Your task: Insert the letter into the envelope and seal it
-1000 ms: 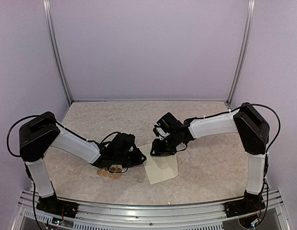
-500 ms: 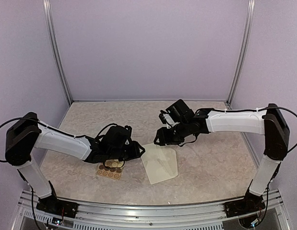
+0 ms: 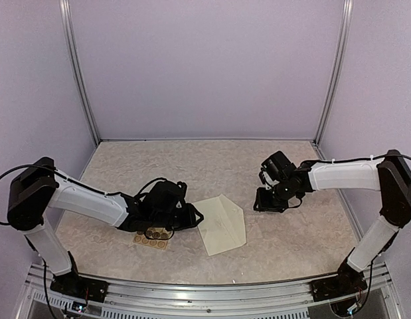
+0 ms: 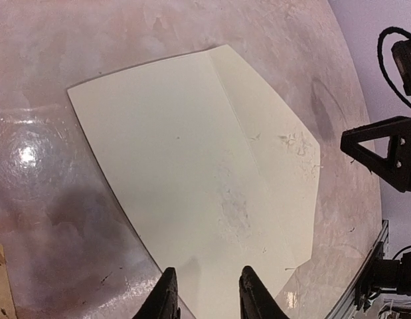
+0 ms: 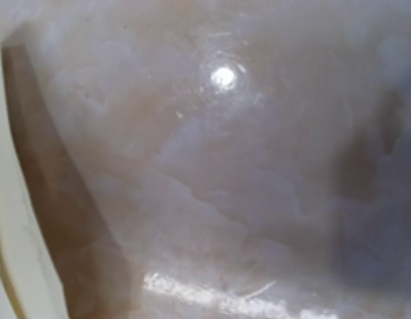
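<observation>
Overhead, we count one envelope, one sticker card and two tools: left tool with jaws apart, right tool impossible to tell.

envelope centre | sticker card leftward — seemingly under left gripper

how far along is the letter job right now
No loose letter shows, so it may be inside the cream paper envelope, though unconfirmed. Its pointed flap lies open and flat, unsealed. The left gripper sits open at its edge; the right gripper is clear of it. Left: folding and sealing.
</observation>
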`<act>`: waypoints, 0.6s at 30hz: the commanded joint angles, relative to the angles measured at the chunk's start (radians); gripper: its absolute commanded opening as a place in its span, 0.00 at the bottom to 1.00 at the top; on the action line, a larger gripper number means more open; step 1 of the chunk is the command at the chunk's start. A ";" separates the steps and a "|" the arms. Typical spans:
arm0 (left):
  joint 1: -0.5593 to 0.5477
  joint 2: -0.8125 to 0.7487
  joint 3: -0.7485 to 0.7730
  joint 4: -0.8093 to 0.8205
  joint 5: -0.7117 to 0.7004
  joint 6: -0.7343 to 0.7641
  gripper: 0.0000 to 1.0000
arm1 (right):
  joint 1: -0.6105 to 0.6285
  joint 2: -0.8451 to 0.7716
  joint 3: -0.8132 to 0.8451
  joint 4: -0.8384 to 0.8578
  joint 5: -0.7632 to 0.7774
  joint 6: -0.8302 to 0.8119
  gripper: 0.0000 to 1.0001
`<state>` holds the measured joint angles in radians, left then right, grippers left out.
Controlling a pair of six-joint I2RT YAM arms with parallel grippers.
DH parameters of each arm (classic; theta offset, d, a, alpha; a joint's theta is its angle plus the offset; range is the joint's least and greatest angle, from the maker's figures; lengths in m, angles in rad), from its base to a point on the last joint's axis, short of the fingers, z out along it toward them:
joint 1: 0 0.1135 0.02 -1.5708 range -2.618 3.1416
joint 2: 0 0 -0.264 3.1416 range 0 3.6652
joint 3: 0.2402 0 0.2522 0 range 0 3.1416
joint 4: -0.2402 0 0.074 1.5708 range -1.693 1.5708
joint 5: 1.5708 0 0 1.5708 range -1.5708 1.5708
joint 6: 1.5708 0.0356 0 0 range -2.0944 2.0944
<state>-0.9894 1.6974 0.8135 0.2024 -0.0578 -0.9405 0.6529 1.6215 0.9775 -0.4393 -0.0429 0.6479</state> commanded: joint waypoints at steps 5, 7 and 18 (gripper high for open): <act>-0.015 0.071 -0.008 0.038 0.024 -0.018 0.29 | -0.004 0.078 0.026 0.049 -0.037 -0.031 0.29; -0.015 0.079 -0.007 0.038 0.023 -0.018 0.29 | 0.001 0.101 0.038 0.061 -0.061 -0.041 0.28; -0.015 0.121 -0.008 0.038 0.021 -0.016 0.27 | 0.075 0.176 0.109 0.173 -0.248 -0.091 0.28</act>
<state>-1.0004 1.7935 0.8124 0.2203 -0.0399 -0.9569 0.6907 1.7870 1.0565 -0.3462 -0.1913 0.5816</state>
